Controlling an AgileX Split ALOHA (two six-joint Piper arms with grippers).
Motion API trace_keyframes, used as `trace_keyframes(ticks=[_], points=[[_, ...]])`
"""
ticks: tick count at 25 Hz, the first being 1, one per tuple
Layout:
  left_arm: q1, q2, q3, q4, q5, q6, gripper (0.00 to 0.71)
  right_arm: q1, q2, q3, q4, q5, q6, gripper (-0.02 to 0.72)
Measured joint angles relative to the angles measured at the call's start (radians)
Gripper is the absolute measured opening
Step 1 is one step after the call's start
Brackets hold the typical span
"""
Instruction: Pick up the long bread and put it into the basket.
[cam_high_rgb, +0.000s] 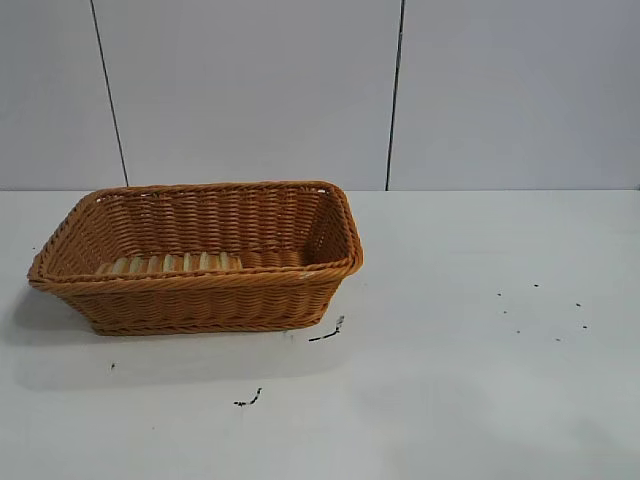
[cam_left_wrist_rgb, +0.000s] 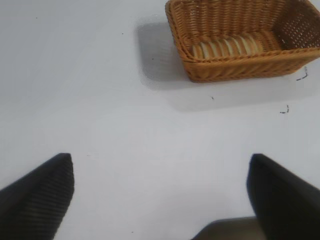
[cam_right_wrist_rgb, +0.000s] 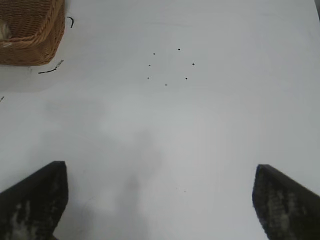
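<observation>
Exterior view, basket (cam_high_rgb: 200, 258): stands on the white tabletop (cam_high_rgb: 450, 380), left of centre in the frame.
Exterior view, long bread (cam_high_rgb: 172, 264): lies inside the basket, along its near wall, partly hidden by the rim.
Exterior view, marks: small dark specks (cam_high_rgb: 326, 333) on the tabletop just beside the basket's lower right corner; neither arm appears.
Left wrist view, left gripper (cam_left_wrist_rgb: 160, 200): fingers (cam_left_wrist_rgb: 42, 192) spread wide, holding nothing, above bare tabletop; basket in the upper right of the frame, bread inside.
Right wrist view, right gripper (cam_right_wrist_rgb: 159, 200): fingers (cam_right_wrist_rgb: 35, 200) spread wide, holding nothing; basket corner in the upper left of the frame.
</observation>
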Motion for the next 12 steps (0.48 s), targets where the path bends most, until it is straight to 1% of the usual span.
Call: trace_keyframes(ticks=[4,12], points=[[0.000,0.000,0.000,0.000,0.000,0.000,0.692,0.000,-0.082,0.000,-0.002,-0.002,0.001,0.689],[0.000,0.000,0.000,0.000,0.000,0.000,0.692,0.000,-0.086,0.000,-0.004,-0.003,0.001,0.689]])
